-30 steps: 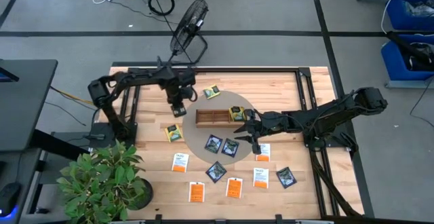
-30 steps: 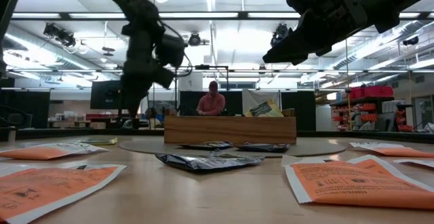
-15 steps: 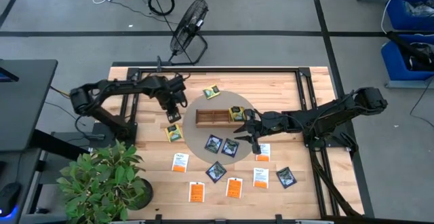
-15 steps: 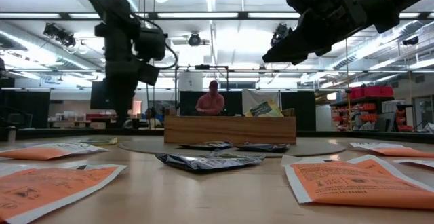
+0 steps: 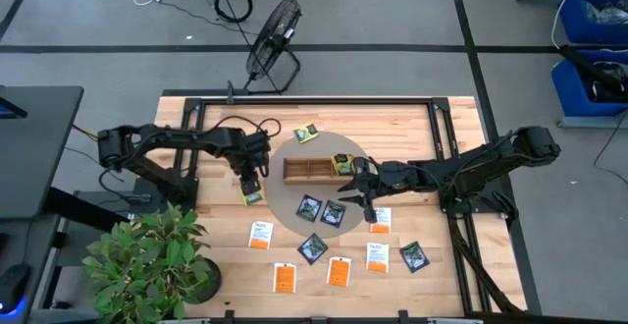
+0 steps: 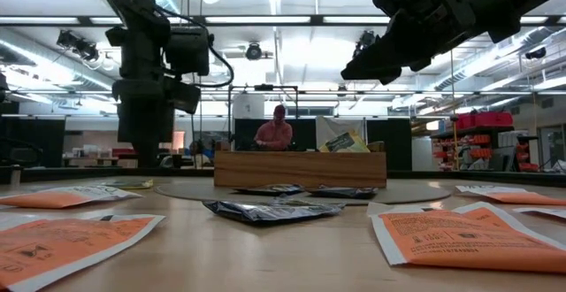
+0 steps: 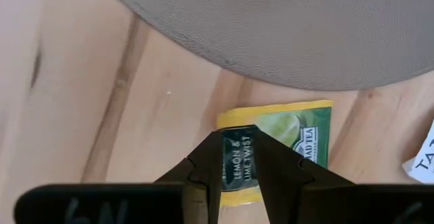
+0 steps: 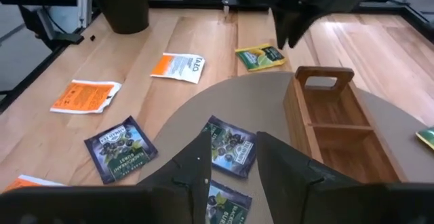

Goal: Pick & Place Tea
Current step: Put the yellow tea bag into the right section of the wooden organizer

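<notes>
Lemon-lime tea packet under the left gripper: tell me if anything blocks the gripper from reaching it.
Nothing visible does. The left gripper hangs straight over the yellow-green tea packet, which lies flat on bare wood beside the edge of the round grey mat. No other packet overlaps it.

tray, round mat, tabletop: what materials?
Tray: wood, smooth light-brown, grain and a cut handle slot showing. Round mat: probably leather or imitation leather, matte grey-brown with a fine pebbled texture. Tabletop: pale wooden planks, visible seams and grain, slight sheen, likely sealed.
</notes>
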